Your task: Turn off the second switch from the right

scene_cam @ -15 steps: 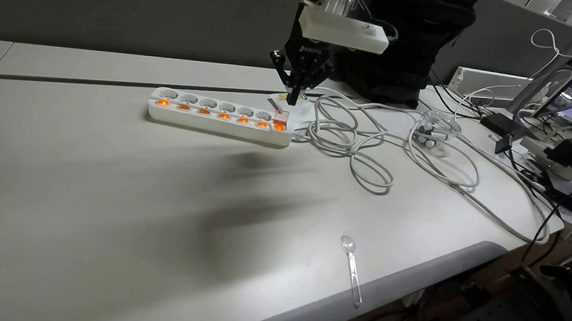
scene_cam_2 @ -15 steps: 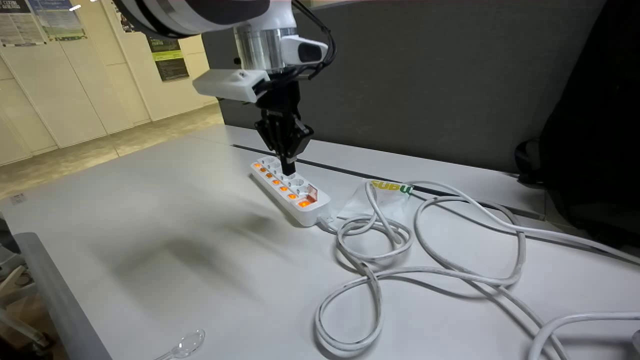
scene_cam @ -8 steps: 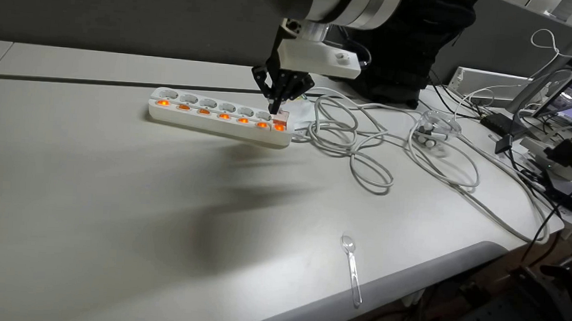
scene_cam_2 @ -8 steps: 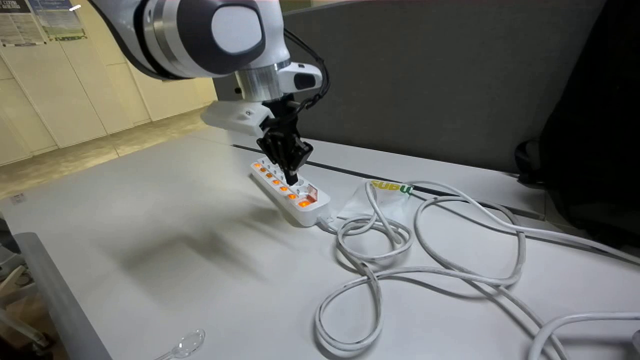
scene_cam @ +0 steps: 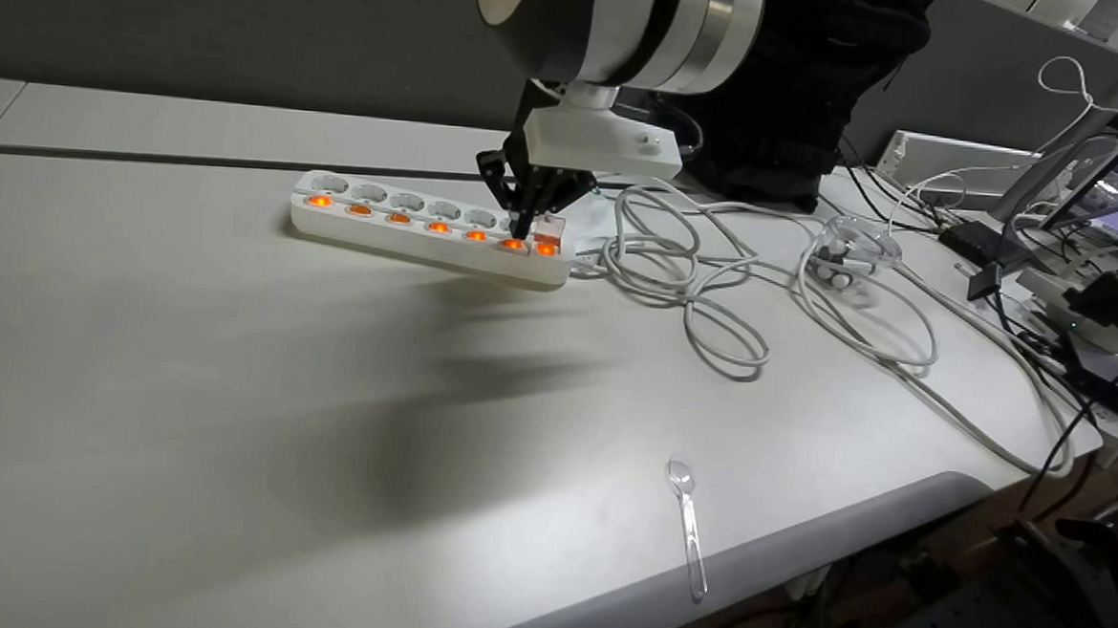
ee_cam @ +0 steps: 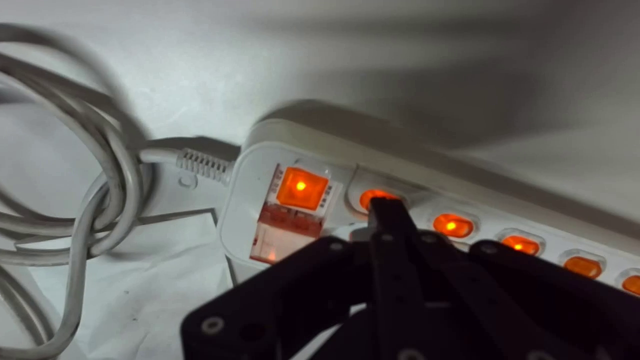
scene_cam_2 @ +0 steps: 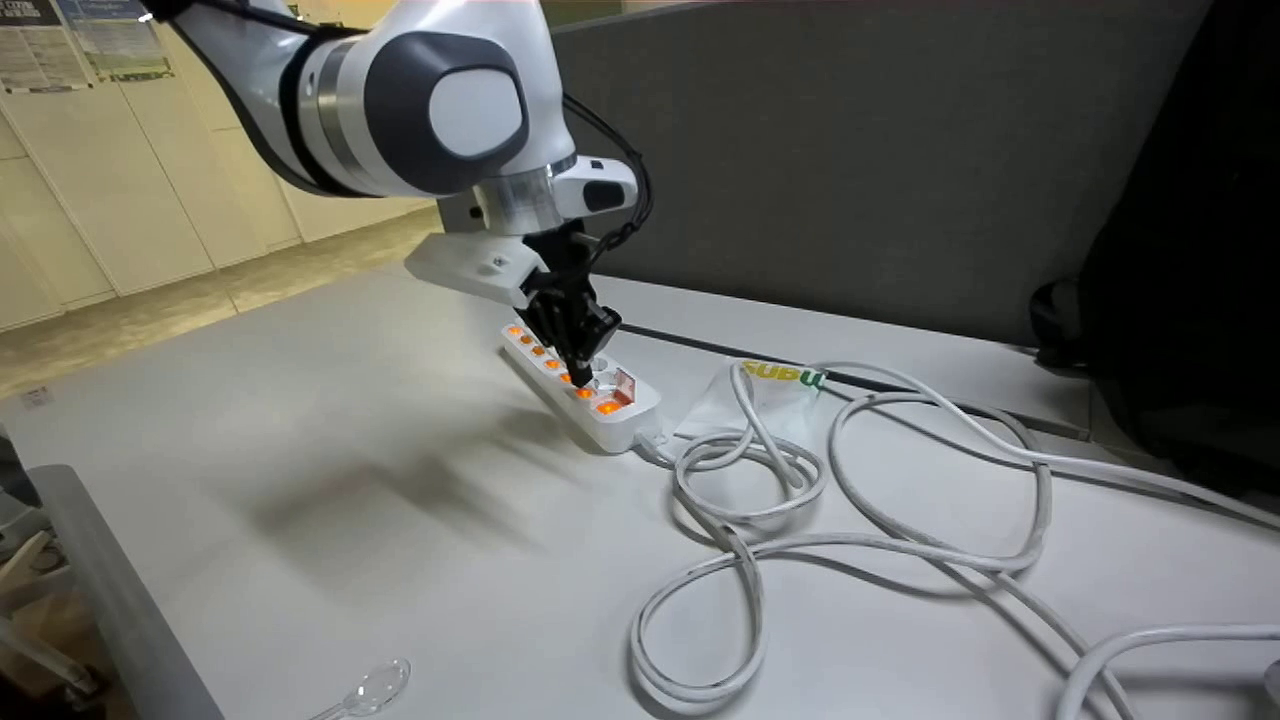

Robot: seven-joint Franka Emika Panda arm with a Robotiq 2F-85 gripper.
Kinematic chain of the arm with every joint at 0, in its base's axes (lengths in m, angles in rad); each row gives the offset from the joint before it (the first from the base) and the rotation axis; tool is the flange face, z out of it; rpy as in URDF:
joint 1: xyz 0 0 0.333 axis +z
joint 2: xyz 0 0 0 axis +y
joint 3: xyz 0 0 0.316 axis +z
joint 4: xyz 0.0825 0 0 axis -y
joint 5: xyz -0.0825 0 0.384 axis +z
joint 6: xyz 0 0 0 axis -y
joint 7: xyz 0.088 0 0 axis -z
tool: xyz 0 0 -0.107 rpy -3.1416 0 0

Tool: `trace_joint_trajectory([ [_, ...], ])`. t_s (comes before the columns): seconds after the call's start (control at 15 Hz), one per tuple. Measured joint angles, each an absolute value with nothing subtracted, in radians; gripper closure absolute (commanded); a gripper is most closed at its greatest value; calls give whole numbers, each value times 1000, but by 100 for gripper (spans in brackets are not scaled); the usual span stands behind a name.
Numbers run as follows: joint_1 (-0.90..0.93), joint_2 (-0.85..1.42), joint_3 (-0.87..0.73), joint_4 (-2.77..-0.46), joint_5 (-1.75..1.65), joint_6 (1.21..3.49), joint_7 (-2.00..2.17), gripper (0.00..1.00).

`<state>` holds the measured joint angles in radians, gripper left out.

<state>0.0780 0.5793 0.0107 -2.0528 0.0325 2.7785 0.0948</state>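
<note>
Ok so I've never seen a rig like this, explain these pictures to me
This is a robot arm ending in a black hand. The wide pictures come from two cameras outside the robot; the close-up comes from a camera on its wrist. On the table lie a white power strip with orange switches, loops of pale cable and a clear spoon. The hand is shut and holds nothing; it points down at the second switch from the cable end. Whether they touch, I can't tell.
</note>
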Motion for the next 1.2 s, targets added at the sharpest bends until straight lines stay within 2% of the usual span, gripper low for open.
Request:
trace_joint_trajectory([
  [1.2, 71, 610, 11, -2032, 60, 2774, 96, 100],
])
